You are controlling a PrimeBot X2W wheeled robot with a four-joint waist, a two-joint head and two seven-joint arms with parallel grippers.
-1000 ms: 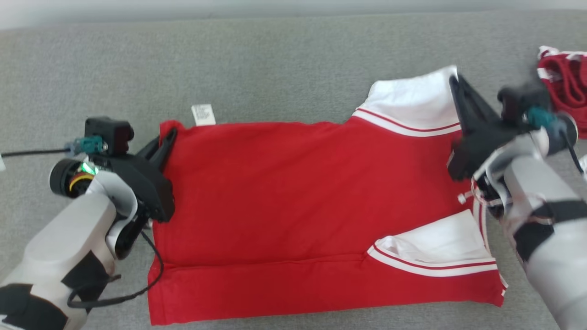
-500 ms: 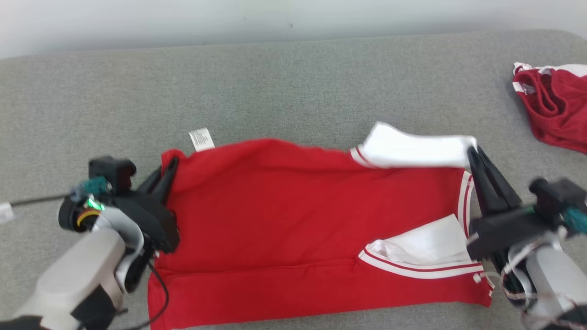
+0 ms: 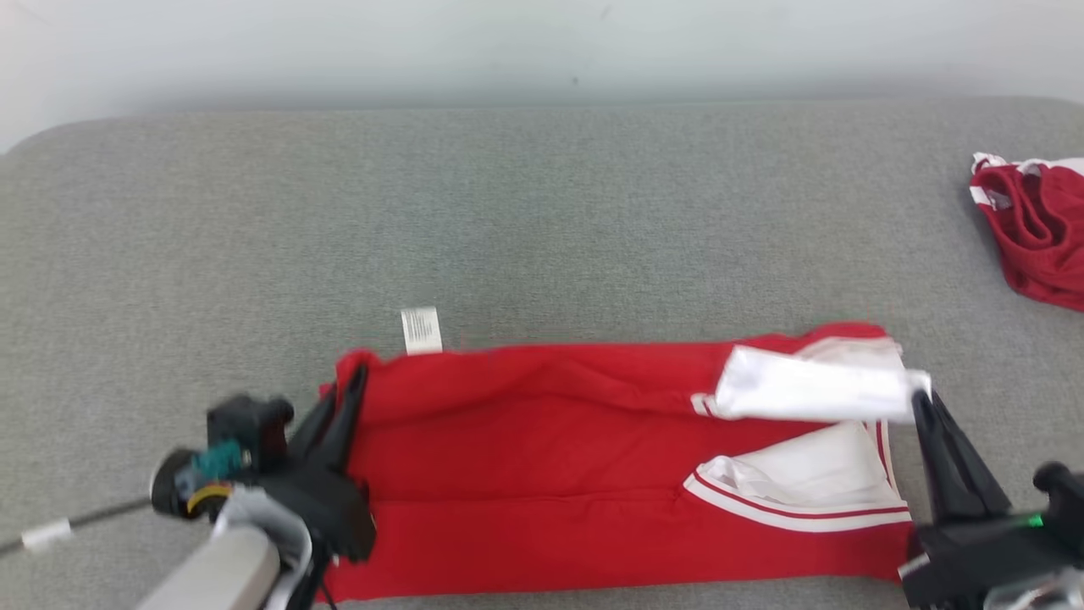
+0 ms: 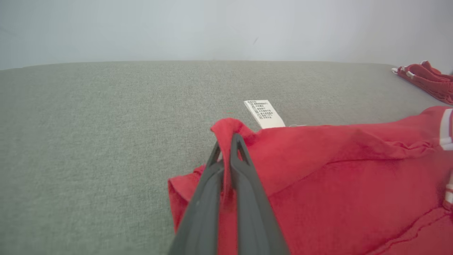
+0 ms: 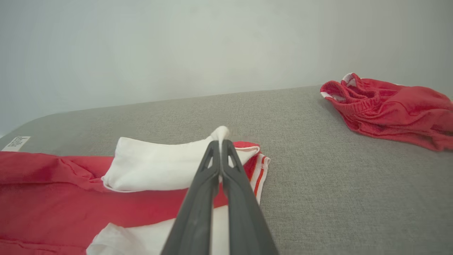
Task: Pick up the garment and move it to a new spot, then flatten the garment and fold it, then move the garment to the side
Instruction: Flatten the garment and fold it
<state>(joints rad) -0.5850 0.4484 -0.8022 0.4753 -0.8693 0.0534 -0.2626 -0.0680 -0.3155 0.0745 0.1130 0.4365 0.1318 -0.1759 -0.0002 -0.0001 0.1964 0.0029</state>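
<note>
Red shirt (image 3: 550, 457) lying on a grey cushion (image 3: 508, 212).
Left gripper (image 3: 354, 385) pinches its corner (image 4: 228, 127); right gripper (image 3: 921, 407) pinches a white sleeve (image 3: 813, 385).

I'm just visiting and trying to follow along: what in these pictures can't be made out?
Care label, left wrist view: print too small to read.
Second red garment, head view: cut off by the right edge.
Red shirt, head view: its far edge is doubled over, hiding the layer beneath.
Left claw, head view: its body covers part of the shirt's left edge.
</note>
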